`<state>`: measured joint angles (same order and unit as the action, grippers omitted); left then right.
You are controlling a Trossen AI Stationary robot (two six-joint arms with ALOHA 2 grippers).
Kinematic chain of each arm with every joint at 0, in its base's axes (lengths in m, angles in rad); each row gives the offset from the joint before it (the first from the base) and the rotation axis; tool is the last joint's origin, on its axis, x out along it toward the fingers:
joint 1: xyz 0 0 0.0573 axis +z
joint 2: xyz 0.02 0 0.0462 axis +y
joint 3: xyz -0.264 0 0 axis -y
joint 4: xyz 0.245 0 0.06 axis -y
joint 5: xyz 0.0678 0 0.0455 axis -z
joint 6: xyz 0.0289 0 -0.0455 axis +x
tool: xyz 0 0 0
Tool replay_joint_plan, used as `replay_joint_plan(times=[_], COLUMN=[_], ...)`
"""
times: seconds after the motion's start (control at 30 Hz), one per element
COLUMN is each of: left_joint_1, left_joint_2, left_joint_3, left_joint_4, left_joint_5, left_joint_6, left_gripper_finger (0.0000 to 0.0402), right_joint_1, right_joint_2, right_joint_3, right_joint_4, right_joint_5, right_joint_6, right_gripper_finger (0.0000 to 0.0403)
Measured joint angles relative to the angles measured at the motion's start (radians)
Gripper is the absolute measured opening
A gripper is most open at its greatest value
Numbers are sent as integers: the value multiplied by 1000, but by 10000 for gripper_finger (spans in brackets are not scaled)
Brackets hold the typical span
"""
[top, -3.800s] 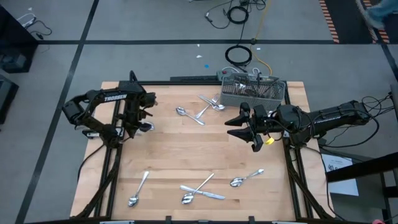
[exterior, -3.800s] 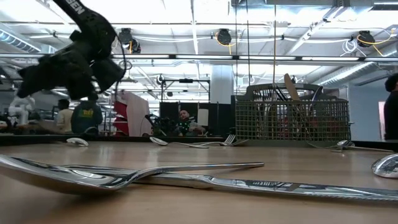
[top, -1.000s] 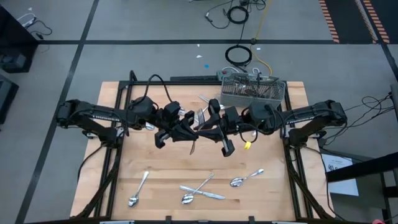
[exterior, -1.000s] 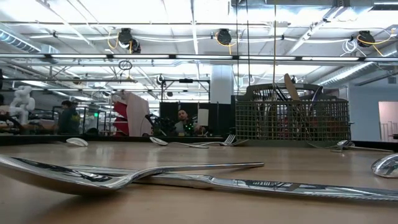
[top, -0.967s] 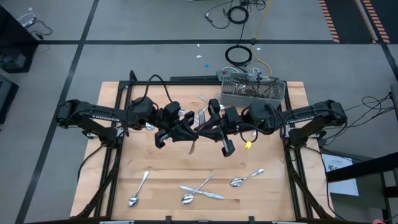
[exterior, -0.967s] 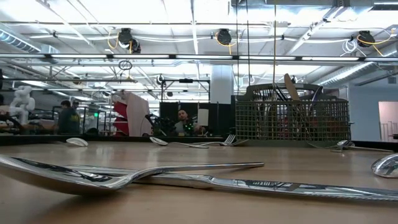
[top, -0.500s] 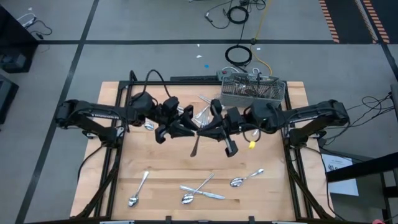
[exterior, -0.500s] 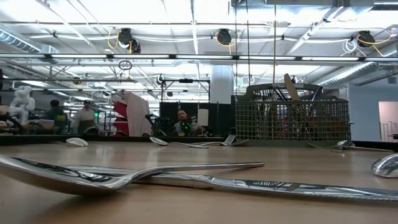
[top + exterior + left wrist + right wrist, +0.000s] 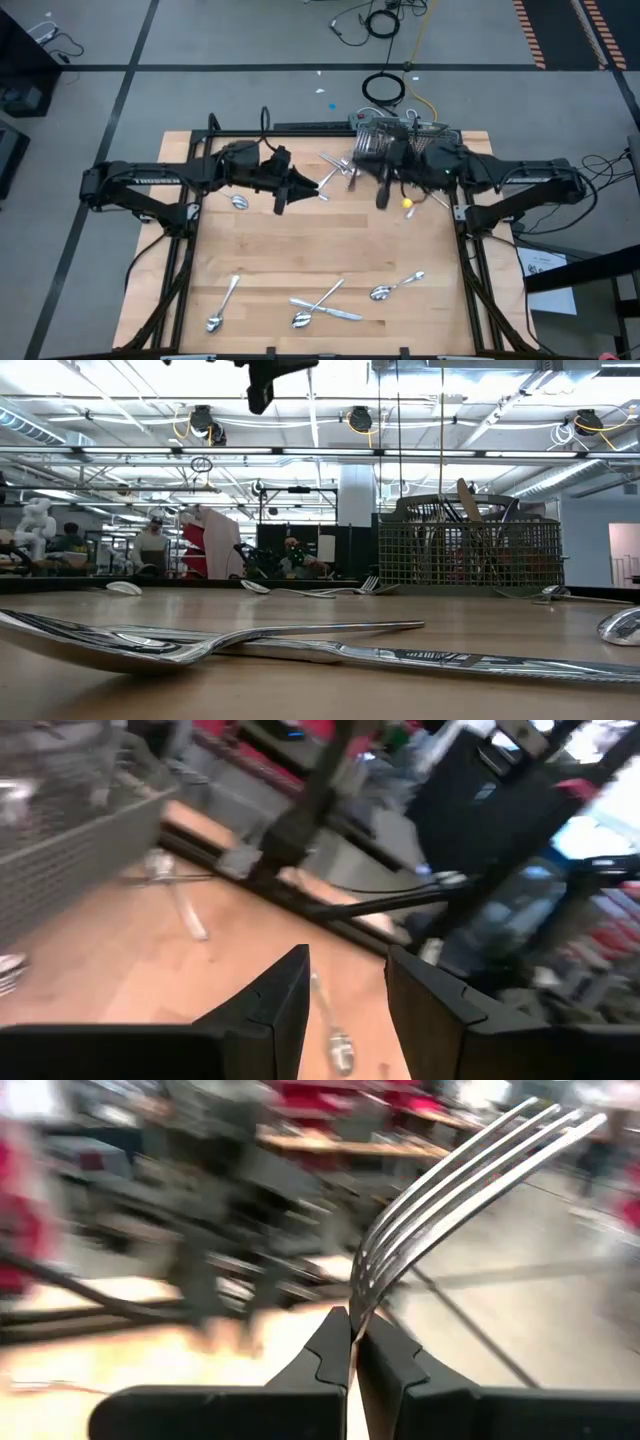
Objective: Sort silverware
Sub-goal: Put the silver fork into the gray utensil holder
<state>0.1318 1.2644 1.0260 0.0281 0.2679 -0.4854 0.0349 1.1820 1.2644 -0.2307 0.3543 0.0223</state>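
Right tool (image 9: 352,1342) of mine clenched a fork (image 9: 460,1175) beside the mesh basket (image 9: 425,143); my left tool (image 9: 345,985) hung released above the counter (image 9: 330,250).

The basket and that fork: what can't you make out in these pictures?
- Basket, high view: the right arm covers much of it; contents unclear.
- Basket contents, low view: mesh hides which pieces.
- Fork, right wrist view: handle hidden between the right fingers.
- Fork, high view: too small to pick out.

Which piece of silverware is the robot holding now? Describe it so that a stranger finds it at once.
Start at the wire-mesh basket at the table's far edge. Beside it, the right gripper is shut on a fork, tines pointing away from the fingers. Unlike the other pieces, it does not lie on the wood.
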Motion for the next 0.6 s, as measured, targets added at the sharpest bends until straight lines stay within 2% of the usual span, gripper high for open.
replay_joint_plan(times=[0.23,0.43,0.53,0.6], left_joint_1=[-54,-92,-109,-121], left_joint_2=[-3,-47,-87,-108], left_joint_3=[0,0,0,0], left_joint_4=[-15,-50,-144,-208], left_joint_5=[-36,-45,-137,-205], left_joint_6=[21,45,59,62], left_gripper_finger=[138,138,138,138], right_joint_1=[-181,-330,-380,-407], right_joint_2=[24,74,104,123], right_joint_3=[0,0,0,0], right_joint_4=[-148,-253,-303,-290], right_joint_5=[132,182,291,325], right_joint_6=[-8,30,50,49], right_gripper_finger=[0,0,0,0])
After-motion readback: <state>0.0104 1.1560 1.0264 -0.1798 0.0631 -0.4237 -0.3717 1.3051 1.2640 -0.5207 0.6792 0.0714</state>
